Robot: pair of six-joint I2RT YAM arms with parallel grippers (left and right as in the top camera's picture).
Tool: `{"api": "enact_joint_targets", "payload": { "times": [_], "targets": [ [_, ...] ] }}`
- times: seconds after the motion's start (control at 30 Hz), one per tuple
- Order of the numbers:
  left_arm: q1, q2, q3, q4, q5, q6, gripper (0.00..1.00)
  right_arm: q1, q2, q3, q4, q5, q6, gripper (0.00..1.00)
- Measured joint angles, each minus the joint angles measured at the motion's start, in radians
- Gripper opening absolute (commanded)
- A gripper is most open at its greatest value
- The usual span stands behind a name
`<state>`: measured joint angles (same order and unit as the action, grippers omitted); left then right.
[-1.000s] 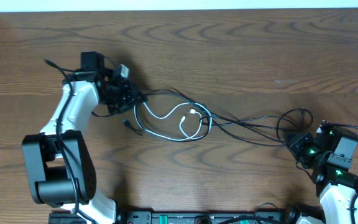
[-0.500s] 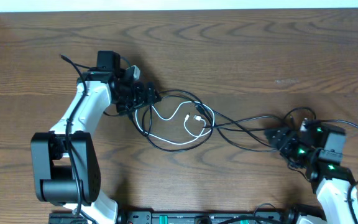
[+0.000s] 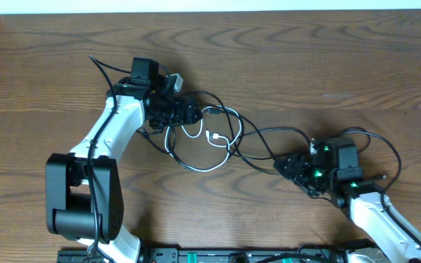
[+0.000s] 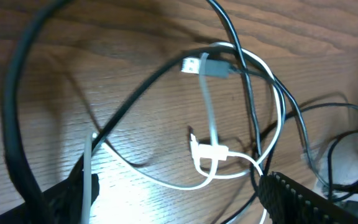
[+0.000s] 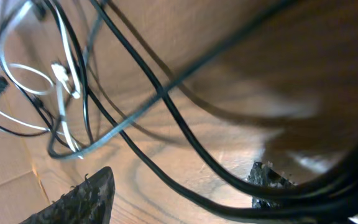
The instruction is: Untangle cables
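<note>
**Overhead view with both wrist views.** The wooden table [image 3: 342, 58] fills the field.

The left arm [image 3: 115, 131] reaches in from 8 o'clock and the right arm [image 3: 375, 215] from 5 o'clock.

The cables lie just left of the table's centre. Several black cords [image 5: 166, 102] are looped through one white cord [image 4: 213, 151]. As a bundle, their long axis runs from 10 o'clock to 4 o'clock, from one gripper towards the other.

The left gripper [image 3: 185, 112] sits at the 10 o'clock end, at the upper-left edge of the loops. Its fingers [image 4: 303, 199] are spread wide, with the white loops lying on the table between them and nothing pinched.

The right gripper [image 3: 291, 166] sits at the 4 o'clock end, over the trailing black strands only. Its fingers [image 5: 89, 199] are likewise spread. Two black cords cross the gap between them, and no grip on either can be made out.

From the left gripper the crossings lie close by, at 3 to 4 o'clock. From the right gripper they lie well apart, at 10 o'clock. The left arm is therefore judged the nearer to the tangle proper, and the right better placed to draw a strand outward towards 4 o'clock.

A metal plug end [image 4: 192, 64] on a grey collar rests beside the white loop.

No brand, label or writing is legible in any view.
</note>
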<state>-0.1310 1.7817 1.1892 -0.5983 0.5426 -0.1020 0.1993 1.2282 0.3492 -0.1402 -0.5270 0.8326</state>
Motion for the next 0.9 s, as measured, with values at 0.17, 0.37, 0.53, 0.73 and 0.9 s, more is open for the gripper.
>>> {"api": "enact_joint_targets", "payload": {
  "times": [0.17,0.37,0.53,0.73,0.9],
  "targets": [
    [-0.016,0.0,0.0,0.008,0.0,0.002,0.87,0.098,0.025,0.0,0.034,0.056,0.069,0.68],
    [-0.017,0.0,0.0,0.008,0.0,0.002,0.87,0.143,0.031,0.0,0.085,0.105,0.1,0.68],
    [-0.017,0.0,0.0,0.009,0.0,0.002,0.76,0.146,0.031,0.0,0.086,0.133,0.095,0.7],
    [-0.017,0.0,0.0,0.037,-0.039,0.006,0.27,0.149,0.031,0.002,0.08,0.142,0.055,0.73],
    [-0.017,0.0,-0.001,0.09,-0.085,-0.006,0.11,0.149,0.031,0.003,0.079,0.142,0.04,0.74]
  ]
}}
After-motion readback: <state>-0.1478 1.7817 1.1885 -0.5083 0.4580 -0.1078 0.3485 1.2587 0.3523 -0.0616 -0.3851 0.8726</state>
